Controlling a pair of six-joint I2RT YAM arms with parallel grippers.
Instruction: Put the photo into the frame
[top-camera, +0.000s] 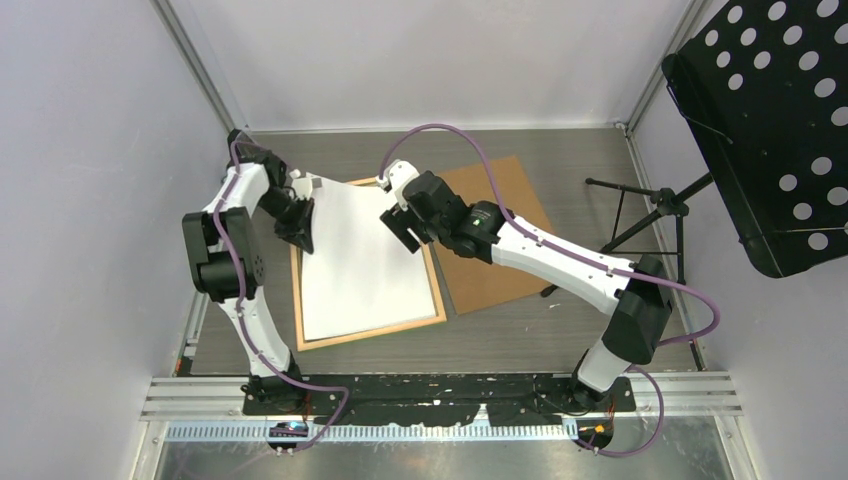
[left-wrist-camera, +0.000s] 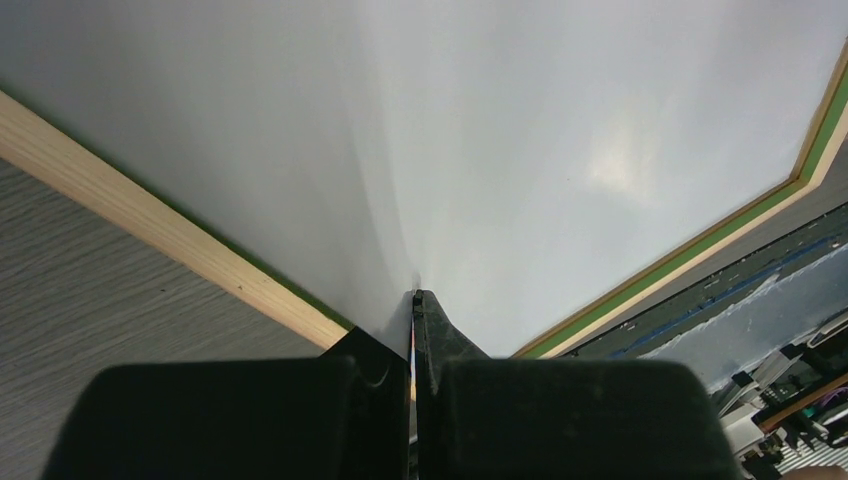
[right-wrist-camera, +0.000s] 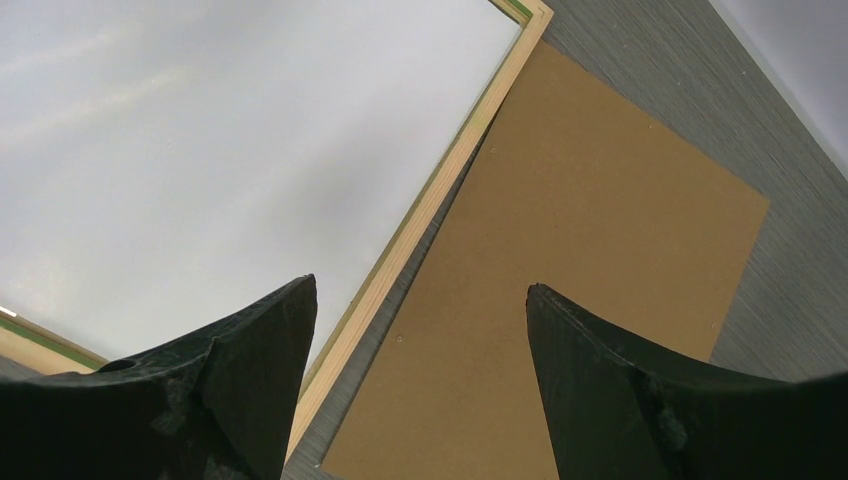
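Photo (top-camera: 365, 255) on frame (top-camera: 372, 332), grey table (top-camera: 520, 340); hardboard (top-camera: 490, 285) beside; my left gripper (top-camera: 303, 235) pinches its edge, right gripper (top-camera: 398, 225) spread.

The photo (top-camera: 365, 260) lies white side up, skewed across the frame (top-camera: 370, 333), its left edge raised. The thin light-wood frame lies flat, back up, with green showing along its inner rim.

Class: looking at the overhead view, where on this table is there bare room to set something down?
Free: the far strip of table between back wall and frame; the near strip between frame and base rail. Crowded: the centre, where photo, backing board, left gripper and right gripper meet.
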